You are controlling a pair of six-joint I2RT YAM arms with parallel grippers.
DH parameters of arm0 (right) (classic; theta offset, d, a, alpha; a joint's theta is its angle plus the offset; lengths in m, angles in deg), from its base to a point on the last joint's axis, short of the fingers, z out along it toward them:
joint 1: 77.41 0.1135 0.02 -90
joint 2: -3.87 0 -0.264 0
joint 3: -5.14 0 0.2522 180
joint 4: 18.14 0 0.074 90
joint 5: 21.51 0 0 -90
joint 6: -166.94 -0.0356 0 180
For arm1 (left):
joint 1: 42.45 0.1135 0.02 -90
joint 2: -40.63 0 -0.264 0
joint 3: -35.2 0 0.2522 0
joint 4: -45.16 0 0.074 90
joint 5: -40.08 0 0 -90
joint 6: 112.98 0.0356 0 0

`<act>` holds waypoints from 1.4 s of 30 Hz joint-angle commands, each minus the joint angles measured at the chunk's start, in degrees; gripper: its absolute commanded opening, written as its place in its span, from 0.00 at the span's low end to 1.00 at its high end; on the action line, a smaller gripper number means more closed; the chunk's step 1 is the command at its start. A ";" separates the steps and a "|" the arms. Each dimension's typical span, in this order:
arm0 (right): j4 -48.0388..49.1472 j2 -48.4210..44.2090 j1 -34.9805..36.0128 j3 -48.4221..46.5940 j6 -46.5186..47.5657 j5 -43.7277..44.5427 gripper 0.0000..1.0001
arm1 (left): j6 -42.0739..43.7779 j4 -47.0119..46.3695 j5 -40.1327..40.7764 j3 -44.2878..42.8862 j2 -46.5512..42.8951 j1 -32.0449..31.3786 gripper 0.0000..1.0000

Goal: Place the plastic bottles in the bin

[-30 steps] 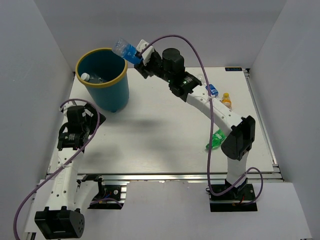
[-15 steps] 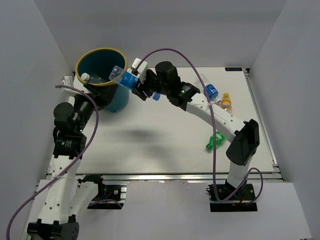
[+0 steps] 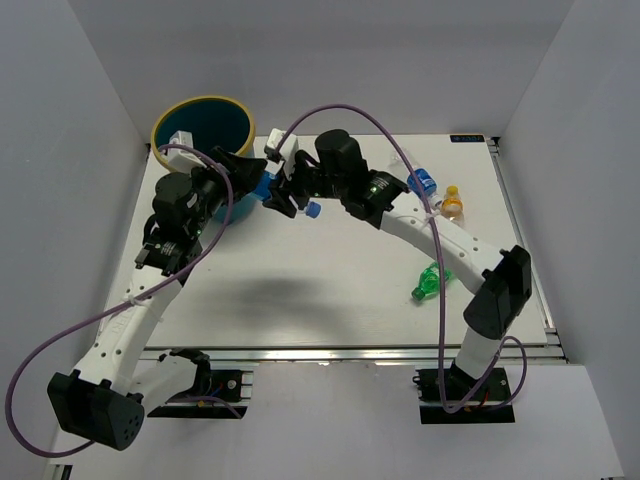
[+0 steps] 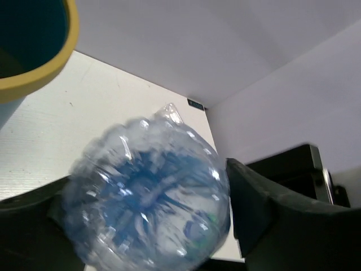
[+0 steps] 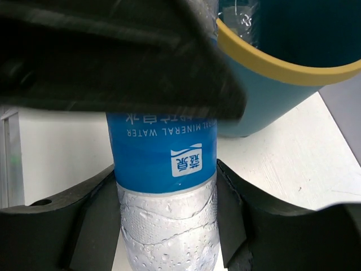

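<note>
Bottle [image 5: 163,152] is light, thin-walled and kinda slick, held up just beside the bin [image 5: 271,65], so my right tool [image 5: 166,226] pinches its labelled middle gently while my left tool [image 4: 146,226] straddles the base, clamped or not I can't tell.

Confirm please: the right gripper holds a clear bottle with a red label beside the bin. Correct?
Not quite: the label is blue, not red, as the right wrist view shows. The right gripper does hold the clear bottle beside the bin.
</note>
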 commanded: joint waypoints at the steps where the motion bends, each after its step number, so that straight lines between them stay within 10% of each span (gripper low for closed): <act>1: 1.36 -4.51 0.50 2.07 1.06 -1.41 0.58 | 0.04 -1.65 3.83 -2.29 -0.88 -0.36 0.86; 11: 4.17 -9.52 0.58 9.27 2.11 1.31 0.89 | -0.05 -2.17 5.76 -4.05 1.05 -0.28 0.23; 16: 4.00 -12.77 0.49 12.70 2.46 6.15 0.89 | 1.44 2.30 14.69 -9.13 2.54 -0.36 0.21; 29: 13.14 -32.10 -11.97 43.19 -9.83 14.59 0.89 | 12.52 25.69 37.65 -54.14 27.94 9.65 0.18; 33: 12.53 -34.04 -18.99 46.28 -11.33 18.09 0.89 | 15.33 25.77 46.01 -58.09 32.24 12.64 0.30; 37: 13.32 -32.73 -24.89 46.54 -12.92 18.46 0.89 | 16.82 26.13 42.78 -57.67 34.36 14.05 0.98; 42: 13.23 -27.72 -31.66 43.83 -12.56 17.32 0.89 | 16.83 25.60 39.52 -57.58 34.19 14.05 0.98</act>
